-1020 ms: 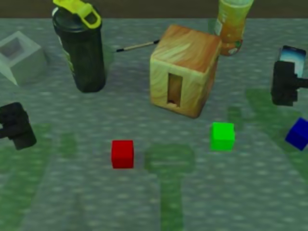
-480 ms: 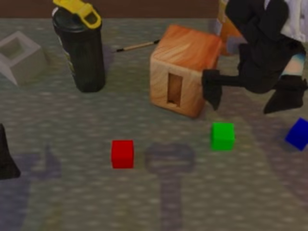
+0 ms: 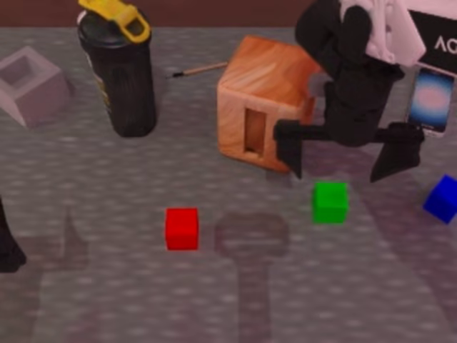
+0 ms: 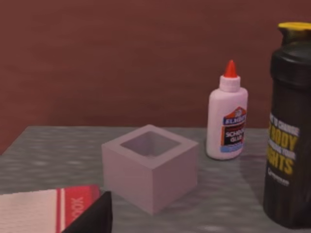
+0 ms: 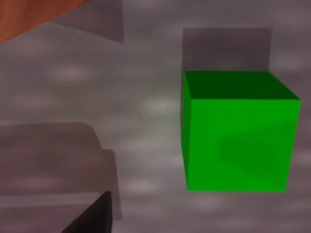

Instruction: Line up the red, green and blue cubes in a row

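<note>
The left hand (image 3: 7, 246) sits at the surface's left edge; whether it is clenched I cannot tell. The red cube (image 3: 182, 229) lies left of centre, the green cube (image 3: 330, 202) right of it beneath the released right hand (image 3: 345, 151), the blue cube (image 3: 443, 199) at the right edge.

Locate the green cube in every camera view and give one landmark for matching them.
Top view: the green cube sits right of centre, below the open right gripper.
Left wrist view: not in it.
Right wrist view: it fills the right half of the picture.
Shared landmark: the wooden box, beside the cube in the top view, shows as an orange corner in the right wrist view.
</note>
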You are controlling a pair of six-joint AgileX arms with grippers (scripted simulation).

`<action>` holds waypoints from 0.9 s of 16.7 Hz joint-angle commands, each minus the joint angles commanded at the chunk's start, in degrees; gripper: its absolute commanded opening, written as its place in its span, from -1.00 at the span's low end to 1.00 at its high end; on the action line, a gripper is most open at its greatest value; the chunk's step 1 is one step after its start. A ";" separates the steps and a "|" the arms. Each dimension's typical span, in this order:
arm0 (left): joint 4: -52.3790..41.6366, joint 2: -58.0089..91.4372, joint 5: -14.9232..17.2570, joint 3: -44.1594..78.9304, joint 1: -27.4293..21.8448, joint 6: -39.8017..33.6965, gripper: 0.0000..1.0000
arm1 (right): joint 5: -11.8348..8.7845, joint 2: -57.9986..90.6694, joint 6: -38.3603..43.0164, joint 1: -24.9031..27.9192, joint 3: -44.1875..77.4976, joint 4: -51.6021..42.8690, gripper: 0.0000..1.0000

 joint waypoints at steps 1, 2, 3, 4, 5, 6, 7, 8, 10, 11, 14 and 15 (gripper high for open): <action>0.00 0.00 0.00 0.00 0.00 0.00 1.00 | 0.00 0.00 0.00 0.00 0.00 0.00 1.00; 0.00 0.00 0.00 0.00 0.00 0.00 1.00 | 0.00 0.00 0.00 0.00 0.00 0.00 1.00; 0.00 0.00 0.00 0.00 0.00 0.00 1.00 | 0.00 -0.37 -0.05 -0.36 -0.06 0.12 1.00; 0.00 0.00 0.00 0.00 0.00 0.00 1.00 | 0.00 -0.29 -0.07 -0.34 -0.21 0.29 1.00; 0.00 0.00 0.00 0.00 0.00 0.00 1.00 | 0.00 0.03 -0.11 -0.27 -0.78 0.99 1.00; 0.00 0.00 0.00 0.00 0.00 0.00 1.00 | 0.00 0.51 -0.13 -0.21 -1.65 2.22 1.00; 0.00 0.00 0.00 0.00 0.00 0.00 1.00 | 0.01 1.09 -0.13 -0.15 -2.77 3.84 1.00; 0.00 0.00 0.00 0.00 0.00 0.00 1.00 | 0.02 1.78 -0.11 -0.11 -4.04 5.78 1.00; 0.00 0.00 0.00 0.00 0.00 0.00 1.00 | 0.03 3.29 0.00 -0.03 -6.75 10.07 1.00; 0.00 0.00 0.00 0.00 0.00 0.00 1.00 | 0.03 4.03 0.06 0.00 -8.01 12.11 1.00; 0.00 0.00 0.00 0.00 0.00 0.00 1.00 | 0.05 5.36 0.16 0.09 -10.33 15.70 1.00; 0.00 0.00 0.00 0.00 0.00 0.00 1.00 | 0.05 5.39 0.16 0.09 -10.39 15.77 1.00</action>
